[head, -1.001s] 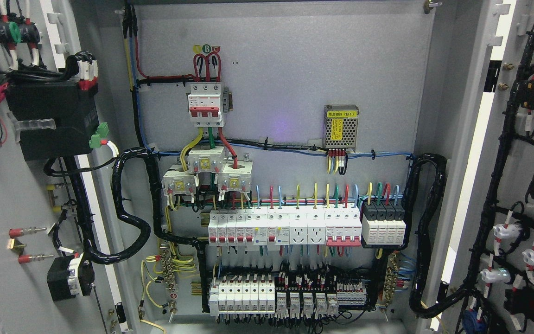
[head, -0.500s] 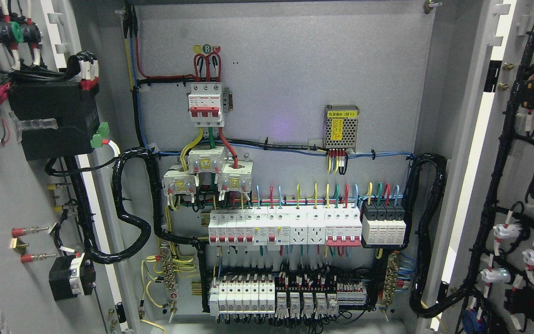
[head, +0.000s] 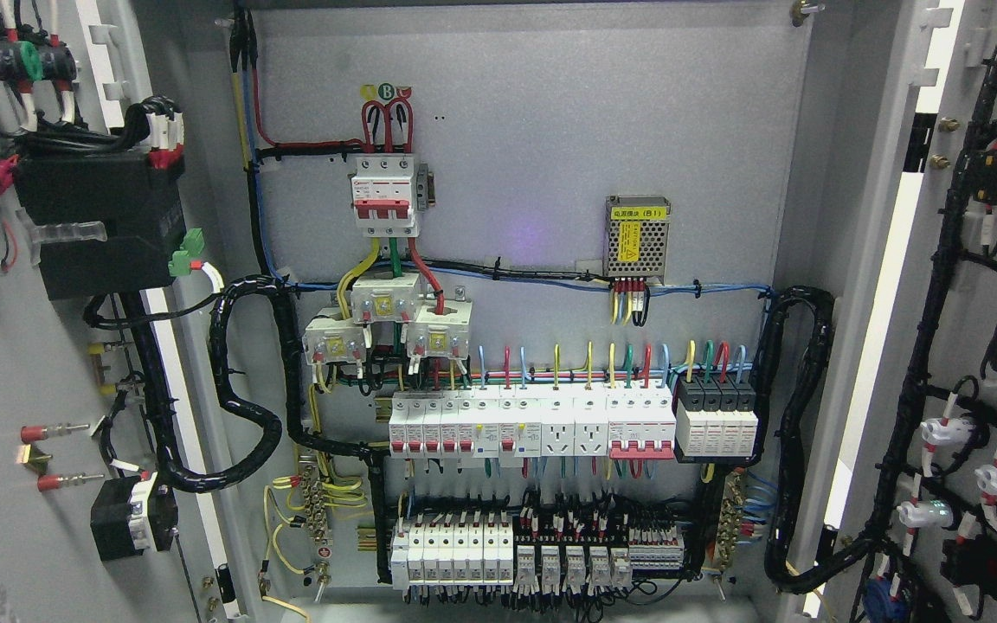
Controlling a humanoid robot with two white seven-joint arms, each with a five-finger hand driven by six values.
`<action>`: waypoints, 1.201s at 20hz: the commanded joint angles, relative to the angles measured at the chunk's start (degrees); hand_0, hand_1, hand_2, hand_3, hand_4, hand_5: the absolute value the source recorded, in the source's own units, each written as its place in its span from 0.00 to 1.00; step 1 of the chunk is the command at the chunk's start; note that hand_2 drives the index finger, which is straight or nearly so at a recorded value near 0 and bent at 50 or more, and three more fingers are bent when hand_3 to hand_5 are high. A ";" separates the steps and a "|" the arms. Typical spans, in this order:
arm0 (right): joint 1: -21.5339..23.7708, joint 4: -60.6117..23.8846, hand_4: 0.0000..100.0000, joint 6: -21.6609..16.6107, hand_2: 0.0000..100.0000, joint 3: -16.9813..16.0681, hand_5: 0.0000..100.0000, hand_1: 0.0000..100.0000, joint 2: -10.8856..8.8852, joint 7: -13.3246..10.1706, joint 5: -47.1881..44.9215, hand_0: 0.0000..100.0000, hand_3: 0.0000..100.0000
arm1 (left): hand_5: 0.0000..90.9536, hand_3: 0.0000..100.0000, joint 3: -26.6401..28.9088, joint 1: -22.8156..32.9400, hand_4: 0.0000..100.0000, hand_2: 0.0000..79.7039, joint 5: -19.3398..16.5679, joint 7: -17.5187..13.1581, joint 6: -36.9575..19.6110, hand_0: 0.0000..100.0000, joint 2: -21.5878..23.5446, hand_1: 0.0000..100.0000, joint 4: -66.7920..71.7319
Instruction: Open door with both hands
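Doors of a grey electrical cabinet stand swung wide at both edges of the head view: the left door (head: pixel 5 363) fills the picture's left side and the right door (head: pixel 983 346) fills its right, each showing its inner face hung with black cable looms and small components. Between them the back panel (head: pixel 550 130) is fully exposed, with a red-handled main breaker (head: pixel 386 195) near the top, a meshed power supply (head: pixel 637 238) to its right, and rows of white breakers (head: pixel 533 424) lower down. Neither of your robot's hands shows anywhere, so you cannot tell whether their fingers are spread or curled. Judging by how far both doors lie back, the opening looks complete. If you push either further, press on bare sheet metal, well clear of the wiring, and stop at the hinge limit.
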 commanded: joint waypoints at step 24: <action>33.84 -1.69 0.00 -31.62 0.00 -27.06 0.00 0.00 -9.31 -1.65 6.64 0.00 0.00 | 0.00 0.00 -8.87 16.66 0.03 0.00 4.30 0.03 -6.41 0.00 11.00 0.00 -75.73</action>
